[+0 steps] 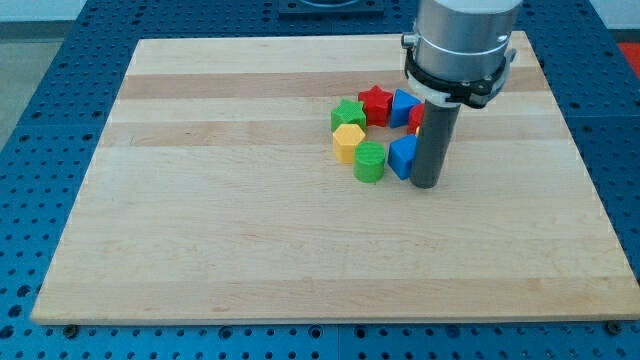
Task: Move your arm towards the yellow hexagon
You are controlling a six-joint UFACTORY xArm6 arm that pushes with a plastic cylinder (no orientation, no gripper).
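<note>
The yellow hexagon (348, 142) lies on the wooden board (250, 220), at the left of a cluster of blocks near the view's upper middle. My tip (425, 184) rests on the board at the cluster's right, touching or nearly touching a blue block (402, 156). The tip is about 80 pixels to the right of the yellow hexagon and slightly lower. A green cylinder (369, 161) lies between the tip and the hexagon. A green star (348, 114) sits just above the hexagon.
A red star (375, 103) and a second blue block (403, 106) lie at the cluster's top. A red block (416, 118) is partly hidden behind the rod. The board lies on a blue perforated table (40, 150).
</note>
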